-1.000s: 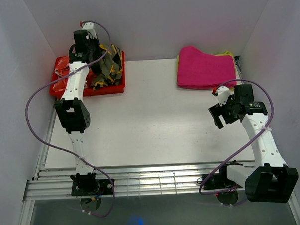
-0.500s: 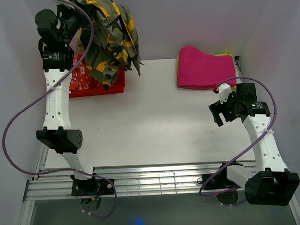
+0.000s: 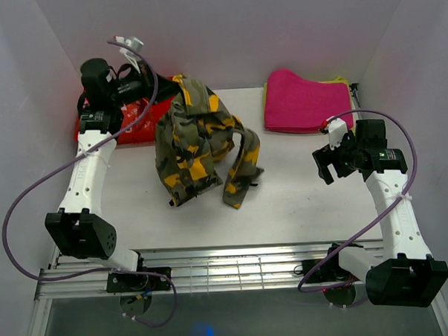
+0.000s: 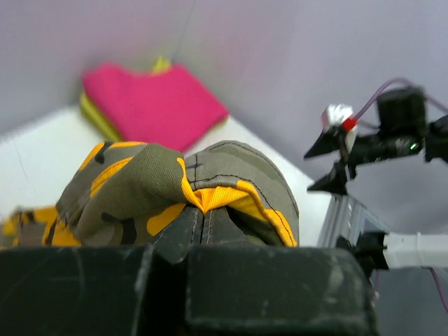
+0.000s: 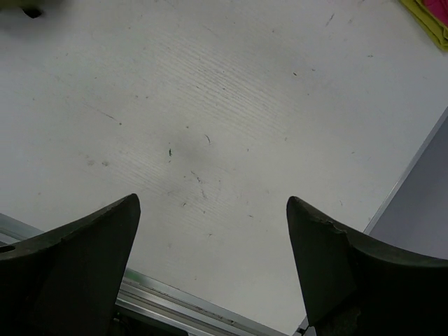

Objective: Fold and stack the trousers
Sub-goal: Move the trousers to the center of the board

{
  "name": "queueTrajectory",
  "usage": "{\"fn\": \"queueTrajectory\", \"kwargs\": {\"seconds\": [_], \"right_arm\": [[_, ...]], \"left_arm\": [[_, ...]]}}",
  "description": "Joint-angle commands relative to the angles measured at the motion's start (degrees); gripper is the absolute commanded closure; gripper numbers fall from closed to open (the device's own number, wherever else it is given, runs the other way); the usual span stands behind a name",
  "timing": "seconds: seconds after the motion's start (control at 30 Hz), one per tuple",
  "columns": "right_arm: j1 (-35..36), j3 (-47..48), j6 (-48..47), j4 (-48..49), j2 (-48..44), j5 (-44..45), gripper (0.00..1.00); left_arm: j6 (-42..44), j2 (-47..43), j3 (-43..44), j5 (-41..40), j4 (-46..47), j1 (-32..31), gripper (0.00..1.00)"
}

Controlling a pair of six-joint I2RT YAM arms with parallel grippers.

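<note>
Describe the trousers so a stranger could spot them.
On the white table, beside the red tray at the far left corner, lies a crumpled heap pinched in the left arm's jaws. Those are the trousers: camouflage in olive, black and orange-yellow, unlike the plain pink cloth far right.

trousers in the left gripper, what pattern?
The trousers are camouflage: olive, black, orange-yellow; top view shows it best.

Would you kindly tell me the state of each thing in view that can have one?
Trousers, unfolded and bunched, top edge held up, the rest draped on the table.
Left gripper, shut on the trousers.
Right gripper, open and empty, above bare table.
Pink cloth, folded, lying flat at the far right.
Red tray, at the far left, contents unclear.
</note>
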Motion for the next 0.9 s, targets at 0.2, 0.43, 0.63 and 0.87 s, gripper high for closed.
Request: {"fn": "queueTrajectory", "kwargs": {"seconds": [0.2, 0.43, 0.63, 0.87], "right_arm": [[-0.2, 3.5, -0.4, -4.9, 1.8, -8.3, 0.07], [9.0, 0.1, 1.5, -5.4, 8.3, -16.9, 0.04], [29.0, -1.2, 10.4, 7.5, 26.1, -6.0, 0.03], [30.1, 8.5, 13.2, 12.5, 45.6, 5.2, 0.57]], "left_arm": [[12.4, -1.6, -17.7, -14.9, -8.3, -8.7, 1.00], [14.2, 10.8, -10.1, -25.9, -24.4, -6.1, 1.00], [16.0, 8.9, -14.2, -23.7, -29.3, 1.8, 1.00], [21.6, 3.6, -18.5, -20.7, -32.7, 3.6, 1.00]]}}
